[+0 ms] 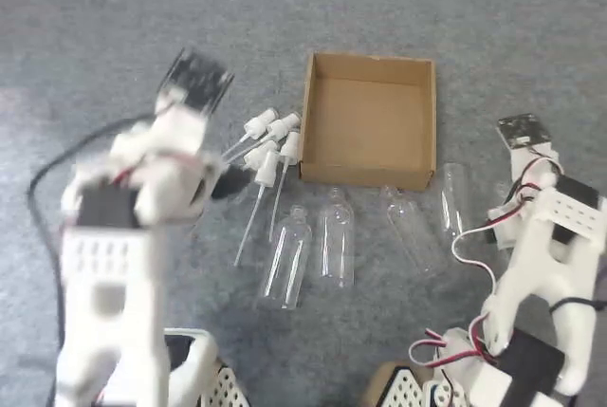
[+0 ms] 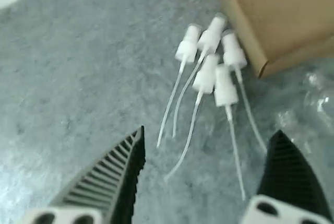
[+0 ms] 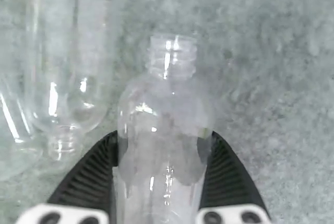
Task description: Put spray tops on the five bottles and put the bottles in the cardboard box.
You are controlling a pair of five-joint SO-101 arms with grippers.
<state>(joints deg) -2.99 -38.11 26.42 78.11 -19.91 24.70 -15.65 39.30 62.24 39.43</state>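
Several white spray tops (image 1: 268, 141) with long dip tubes lie in a bunch on the grey carpet, left of the cardboard box (image 1: 417, 75). My left gripper (image 2: 209, 182) hangs open just short of the spray tops (image 2: 211, 65), holding nothing; the high view has this gripper (image 1: 220, 184) beside the dip tubes. My right gripper (image 3: 164, 140) is shut on a clear uncapped bottle (image 3: 164, 119), neck pointing away from the wrist. That gripper (image 1: 501, 217) is at the right of the bottle row. Other clear bottles (image 1: 287, 260) (image 1: 337, 236) (image 1: 410, 227) (image 1: 455, 198) lie in front of the box.
The box (image 2: 271, 20) is open-topped with nothing inside. A second bottle (image 3: 68, 78) lies close beside the held one, neck toward the wrist. Arm bases and cables (image 1: 474, 265) crowd the front edge. Bare carpet stretches behind and left of the box.
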